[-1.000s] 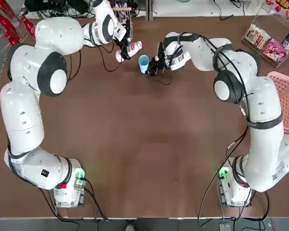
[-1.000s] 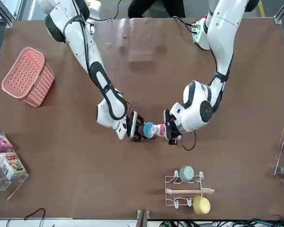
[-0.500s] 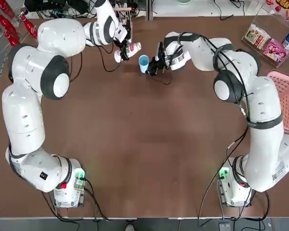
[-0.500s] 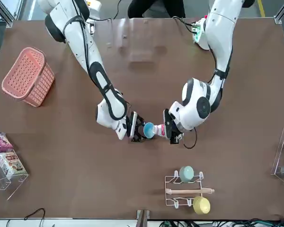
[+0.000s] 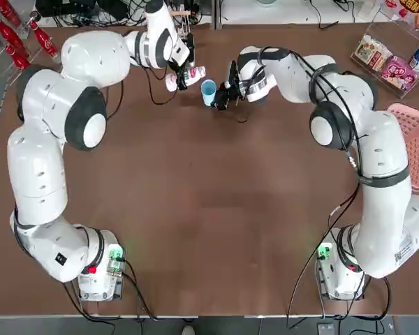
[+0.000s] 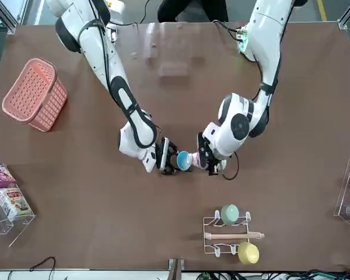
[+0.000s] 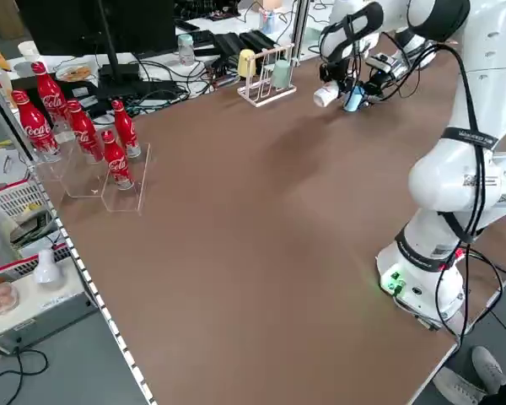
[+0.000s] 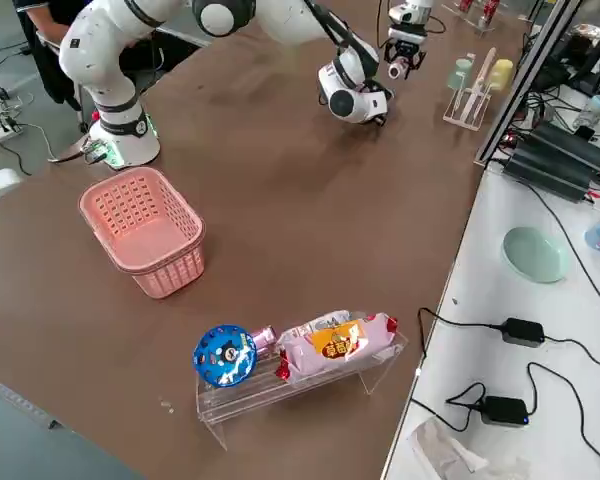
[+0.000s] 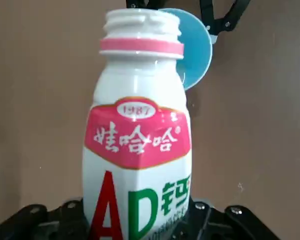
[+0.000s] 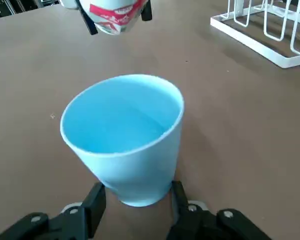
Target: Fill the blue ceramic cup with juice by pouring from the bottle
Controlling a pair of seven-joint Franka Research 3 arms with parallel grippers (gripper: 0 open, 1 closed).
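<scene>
Bringing the bottle (image 9: 137,105) near the cup (image 10: 125,135): left gripper (image 5: 179,78) grips the bottle, right gripper (image 10: 139,192) grips the cup low, probably so its 1 mouth stays free.

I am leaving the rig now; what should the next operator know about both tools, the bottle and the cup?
Left tool: shut on the white plastic bottle with red label, uncapped, held beside the cup.
Right tool: shut on the light-blue cylindrical cup, mouth up.
Done: both grasped, cap off.
Left: no stream visible; probably tilt the bottle over the cup and fill it.
</scene>
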